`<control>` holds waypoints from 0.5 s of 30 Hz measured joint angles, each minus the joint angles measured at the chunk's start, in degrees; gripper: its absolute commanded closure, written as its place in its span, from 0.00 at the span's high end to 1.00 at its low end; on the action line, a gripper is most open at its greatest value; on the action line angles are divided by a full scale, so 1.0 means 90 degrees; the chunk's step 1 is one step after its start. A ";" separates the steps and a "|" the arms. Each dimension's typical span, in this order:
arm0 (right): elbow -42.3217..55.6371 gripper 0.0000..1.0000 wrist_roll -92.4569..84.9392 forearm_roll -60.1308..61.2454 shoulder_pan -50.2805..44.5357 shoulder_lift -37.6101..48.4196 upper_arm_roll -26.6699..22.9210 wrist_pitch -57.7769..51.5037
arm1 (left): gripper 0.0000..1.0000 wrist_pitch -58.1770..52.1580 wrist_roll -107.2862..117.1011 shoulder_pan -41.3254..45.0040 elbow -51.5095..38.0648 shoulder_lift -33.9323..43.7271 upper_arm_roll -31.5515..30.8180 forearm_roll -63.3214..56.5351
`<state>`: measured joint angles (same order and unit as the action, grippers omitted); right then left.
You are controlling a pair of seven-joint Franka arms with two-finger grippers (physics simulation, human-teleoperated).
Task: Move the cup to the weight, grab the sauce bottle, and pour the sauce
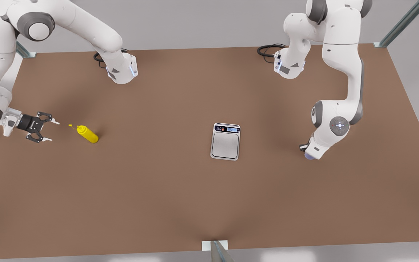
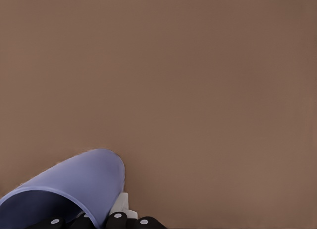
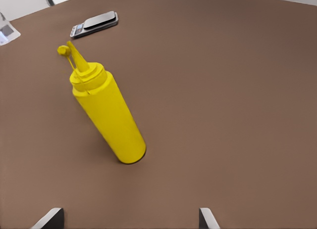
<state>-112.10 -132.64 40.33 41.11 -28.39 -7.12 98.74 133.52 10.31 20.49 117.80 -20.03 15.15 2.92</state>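
Note:
The lavender-blue cup [image 2: 79,182] is held above the brown table at the front view's right, where a sliver of it [image 1: 308,157] shows under the left arm's hand. My left gripper [image 1: 313,150] is closed on the cup and mostly hidden by the wrist. The yellow sauce bottle [image 1: 88,134] stands at the front view's left, its nozzle toward my right gripper [image 1: 52,131]. That gripper is open, a short way from the bottle [image 3: 106,115], and holds nothing. The weight [image 1: 225,142], a silver scale, lies at the table's middle with a bare platform.
The brown table [image 1: 158,200] spreads wide around the scale. Both arm bases and black cables [image 1: 267,49] stand along the far edge. A metal post [image 1: 218,251] rises at the near edge. The scale [image 3: 94,23] lies far beyond the bottle.

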 measured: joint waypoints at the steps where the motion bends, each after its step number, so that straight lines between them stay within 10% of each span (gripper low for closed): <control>1: 0.0014 1.00 -0.0124 0.0086 0.0061 -0.0150 0.0000 -0.0203 | 0.21 -0.0016 0.0236 0.0094 -0.0061 -0.0006 -0.0017 0.0013; 15: 0.0073 1.00 -0.1072 0.0442 -0.0067 -0.1076 0.0755 -0.0502 | 0.21 -0.0997 0.2910 0.0812 -0.2173 -0.0977 -0.0882 0.0229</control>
<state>-111.45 -142.29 44.31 40.51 -38.07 -0.32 94.22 124.55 36.50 27.80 98.24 -28.82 7.21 4.98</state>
